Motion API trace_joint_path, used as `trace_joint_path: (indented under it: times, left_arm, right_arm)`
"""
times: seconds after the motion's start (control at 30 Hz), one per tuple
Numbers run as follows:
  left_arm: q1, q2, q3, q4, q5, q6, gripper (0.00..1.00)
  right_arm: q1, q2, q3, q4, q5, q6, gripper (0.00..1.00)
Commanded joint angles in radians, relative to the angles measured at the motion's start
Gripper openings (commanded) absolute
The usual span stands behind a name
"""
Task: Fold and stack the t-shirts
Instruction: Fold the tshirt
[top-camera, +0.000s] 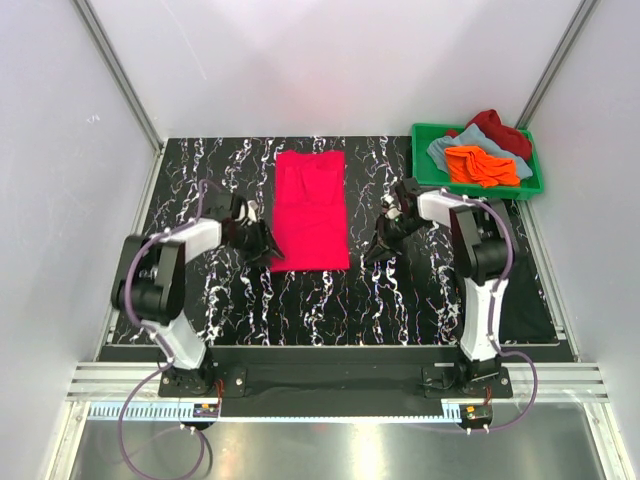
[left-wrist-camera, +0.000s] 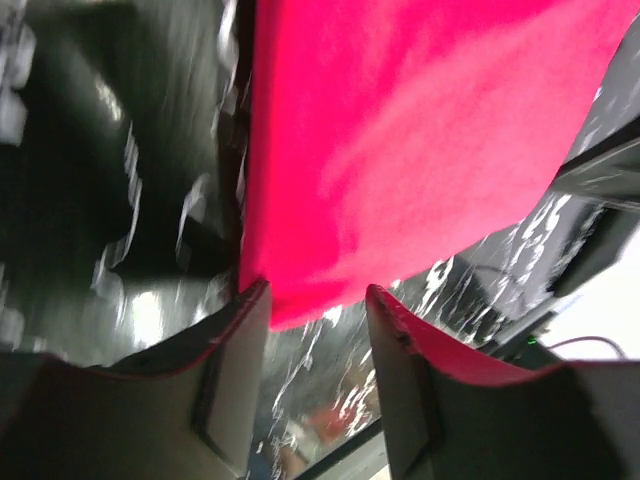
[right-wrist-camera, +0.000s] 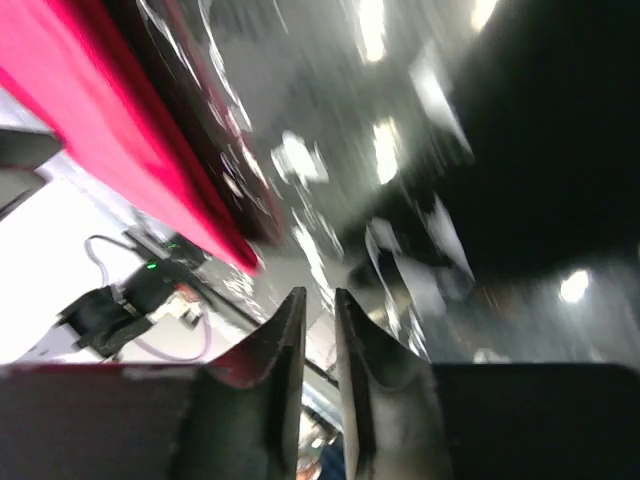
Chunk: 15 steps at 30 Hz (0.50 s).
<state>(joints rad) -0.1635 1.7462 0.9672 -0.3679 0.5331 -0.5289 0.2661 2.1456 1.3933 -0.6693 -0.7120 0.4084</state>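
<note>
The pinkish-red t-shirt lies flat on the black marbled table, folded into a long narrow rectangle. My left gripper is at its near left corner. In the left wrist view the left gripper is open, with the shirt's corner edge lying just at the gap between the fingertips, not pinched. My right gripper is to the right of the shirt, apart from it. In the right wrist view the right gripper is shut and empty, and the shirt shows at upper left.
A green crate stands at the back right. It holds an orange shirt, a grey-blue shirt and a dark red shirt. White walls enclose the table. A metal rail runs along the near edge.
</note>
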Motion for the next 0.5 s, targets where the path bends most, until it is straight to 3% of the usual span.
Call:
trace_joint_path:
  times: [0.0,0.1,0.27,0.33,0.47]
  left_arm:
    - [-0.007,-0.182,-0.042,-0.055,-0.097,0.024,0.53]
    - [-0.01,-0.298,-0.088,-0.057,-0.091,-0.047,0.57]
    - [-0.033,-0.444,-0.198,-0.025,-0.119,-0.169,0.64]
    - [-0.031,-0.523,-0.296,0.027,-0.15,-0.276,0.64]
    - [-0.028,-0.626,-0.496,0.289,-0.163,-0.521,0.63]
  right_arm:
    - [-0.002,-0.183,-0.072,0.01,0.123,-0.034,0.26]
    - [-0.002,-0.263,-0.137,0.058,0.096,0.023,0.37]
    - [-0.001,-0.351,-0.304,0.267,0.008,0.222,0.45]
    - [0.002,-0.392,-0.364,0.417,-0.004,0.301,0.5]
    - [0.076,-0.431,-0.505,0.689,0.034,0.556,0.56]
